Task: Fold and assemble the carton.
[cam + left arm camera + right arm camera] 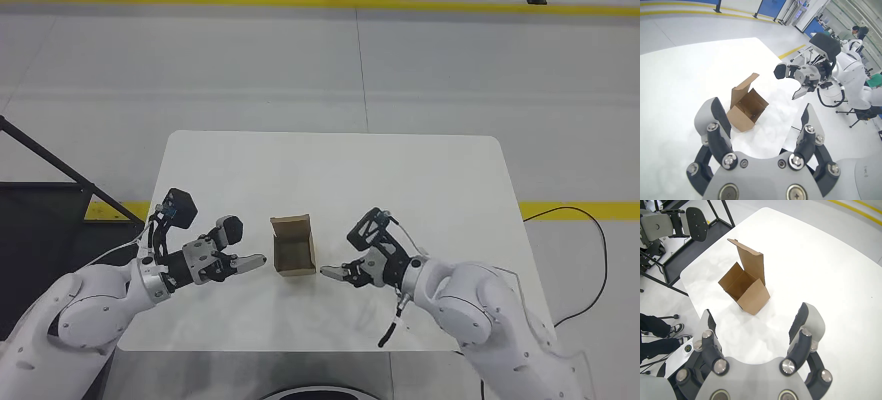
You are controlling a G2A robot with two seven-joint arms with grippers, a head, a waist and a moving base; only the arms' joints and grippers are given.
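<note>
Squarely between the left gripper (243,249) and right gripper (345,251), both spread wide and empty, stood the carton (293,252), about equally near each, lid raised on its far side.

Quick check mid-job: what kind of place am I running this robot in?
Probably a robotics lab or factory-style test hall: yellow painted floor lines, blue partition panels around bays, and a white work table with a small brown open cardboard carton on it.

brown cardboard carton (293,246), upright on the table, top open, lid flap raised
</note>
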